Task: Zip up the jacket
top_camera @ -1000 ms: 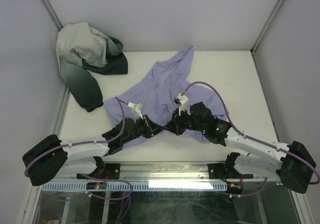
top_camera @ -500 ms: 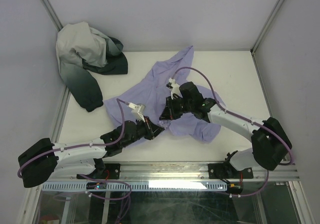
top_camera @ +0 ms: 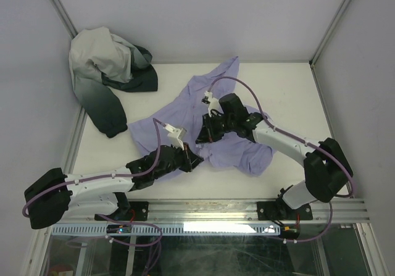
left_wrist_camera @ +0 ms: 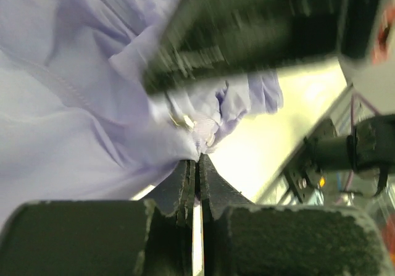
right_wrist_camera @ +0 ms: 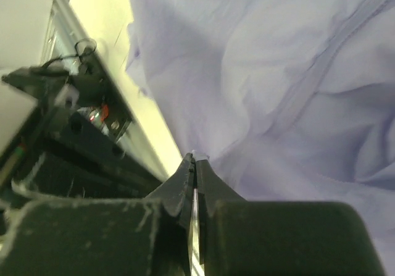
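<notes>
Two robot arms pinch a wrinkled lavender jacket (top_camera: pixel 179 118) lying in the middle of the bench (top_camera: pixel 290 97).
The left pincer (top_camera: pixel 196 160) is clamped on the jacket's near edge. The right pincer (top_camera: pixel 200 139), just beyond it, is closed tight on a fold of the fabric. A white-and-green garment (top_camera: pixel 105 72) is heaped in the far left corner.

Lab robot cell: white panel walls (top_camera: pixel 185 16), aluminium frame (top_camera: pixel 210 209).
</notes>
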You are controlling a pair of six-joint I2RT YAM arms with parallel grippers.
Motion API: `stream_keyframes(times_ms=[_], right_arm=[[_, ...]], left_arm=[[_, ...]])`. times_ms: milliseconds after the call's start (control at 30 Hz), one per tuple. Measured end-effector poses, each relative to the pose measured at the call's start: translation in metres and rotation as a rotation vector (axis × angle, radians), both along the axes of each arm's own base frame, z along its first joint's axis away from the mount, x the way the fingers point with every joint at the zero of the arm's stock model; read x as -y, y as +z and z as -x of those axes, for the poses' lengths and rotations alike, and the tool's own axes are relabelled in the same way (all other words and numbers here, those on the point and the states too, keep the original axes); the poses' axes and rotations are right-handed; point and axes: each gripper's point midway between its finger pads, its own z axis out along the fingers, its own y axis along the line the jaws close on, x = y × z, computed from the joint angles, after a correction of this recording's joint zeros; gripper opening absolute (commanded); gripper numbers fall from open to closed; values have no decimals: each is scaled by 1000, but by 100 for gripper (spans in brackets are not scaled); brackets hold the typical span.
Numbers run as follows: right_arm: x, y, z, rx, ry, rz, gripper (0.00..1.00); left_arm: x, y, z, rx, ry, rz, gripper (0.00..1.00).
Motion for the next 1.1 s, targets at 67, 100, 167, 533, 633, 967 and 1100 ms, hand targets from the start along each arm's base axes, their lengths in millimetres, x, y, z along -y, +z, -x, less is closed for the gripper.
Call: stream_keyframes(times_ms=[67, 100, 167, 533, 633, 967, 1100], right_arm=[[-1, 1, -13, 27, -20, 5, 0], [-1, 4, -25, 53, -42, -1, 0], [-1, 13, -49, 109, -85, -12, 0], [40, 26, -128, 240, -295, 18, 0], [82, 23, -160, 243, -432, 32, 0], [161, 61, -208, 311, -646, 23, 0], [220, 102, -239, 383, -789, 0, 0]], left_arm=[[2, -5, 7, -13, -36, -25, 0], [2, -10, 14, -26, -64, -43, 0], [2, -22, 32, -59, -129, -89, 0], [-36, -33, 51, -148, -82, -139, 0], [-50, -43, 50, -195, -13, -181, 0], [-103, -33, 25, -220, 303, -301, 0], [-119, 14, 3, -138, 438, -293, 0]])
